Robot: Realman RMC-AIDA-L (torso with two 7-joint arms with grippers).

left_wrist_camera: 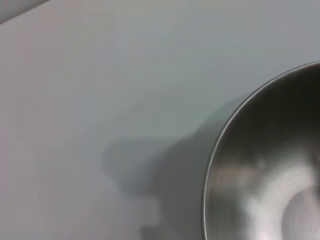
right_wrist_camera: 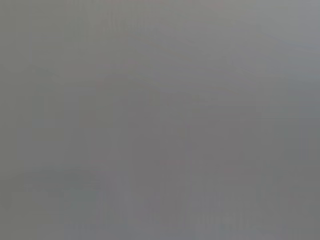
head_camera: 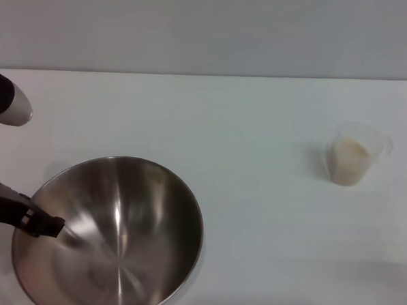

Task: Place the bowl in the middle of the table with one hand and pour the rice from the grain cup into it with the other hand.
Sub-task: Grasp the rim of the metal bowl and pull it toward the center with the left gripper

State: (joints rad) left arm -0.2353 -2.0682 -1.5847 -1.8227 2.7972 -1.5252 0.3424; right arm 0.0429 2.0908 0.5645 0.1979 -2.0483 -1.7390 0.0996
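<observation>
While the left tool (head_camera: 46, 225) meets its rim, the bowl (head_camera: 128, 230) sits near-left.

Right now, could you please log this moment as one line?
left hand: at bowl rim, table's near-left | grain cup: upright, rice inside, untouched | right hand: unseen

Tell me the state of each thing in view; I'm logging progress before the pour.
bowl: upright, empty, at the table's near left, not yet in the middle.
grain cup: upright at the right, untouched.
rice: all in the cup, none poured.
left gripper: at the bowl's left rim, one finger inside.
right gripper: out of view.
table: nothing spilled on it.
</observation>
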